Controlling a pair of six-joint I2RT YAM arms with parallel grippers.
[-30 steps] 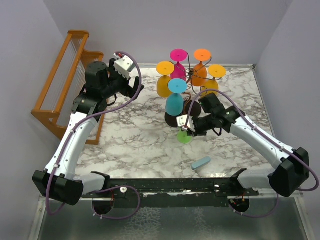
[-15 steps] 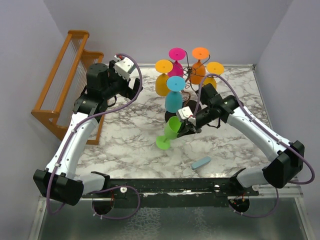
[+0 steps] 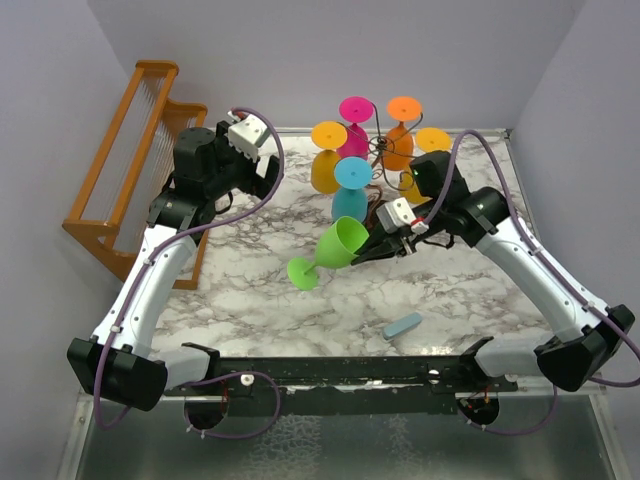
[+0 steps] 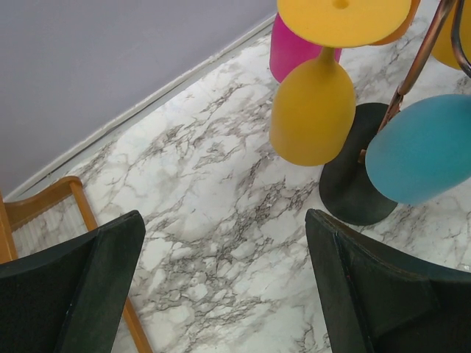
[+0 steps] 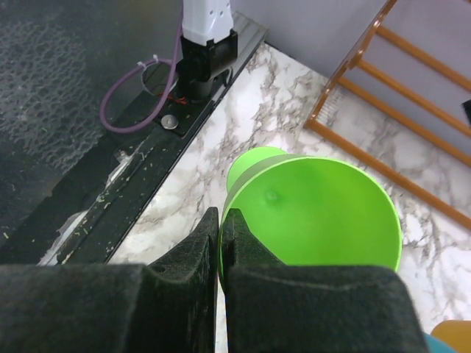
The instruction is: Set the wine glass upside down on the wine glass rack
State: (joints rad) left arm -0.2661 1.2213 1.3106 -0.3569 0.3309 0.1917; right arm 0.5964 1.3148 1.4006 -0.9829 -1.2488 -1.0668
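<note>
My right gripper (image 3: pixel 372 245) is shut on the rim of a green wine glass (image 3: pixel 328 253) and holds it tilted in the air, foot down-left, just left of the rack. In the right wrist view the jaws (image 5: pixel 221 228) pinch the rim of the green bowl (image 5: pixel 316 213). The thin dark wire rack (image 3: pixel 378 150) stands at the back centre with several coloured glasses hung upside down: yellow (image 3: pixel 327 160), pink (image 3: pixel 355 125), orange (image 3: pixel 400 130), blue (image 3: pixel 350 190). My left gripper (image 3: pixel 262 150) is open and empty at the back left; its view shows the yellow glass (image 4: pixel 313 110), blue glass (image 4: pixel 423 147) and black base (image 4: pixel 353 184).
An orange-brown wooden stepped rack (image 3: pixel 120 160) stands along the left wall. A small light-blue block (image 3: pixel 402 326) lies on the marble table near the front right. Purple walls close the back and sides.
My right gripper has lifted the green glass off the table and swung it up and left, the bowl now raised beside the blue glass. The left arm has not moved.
</note>
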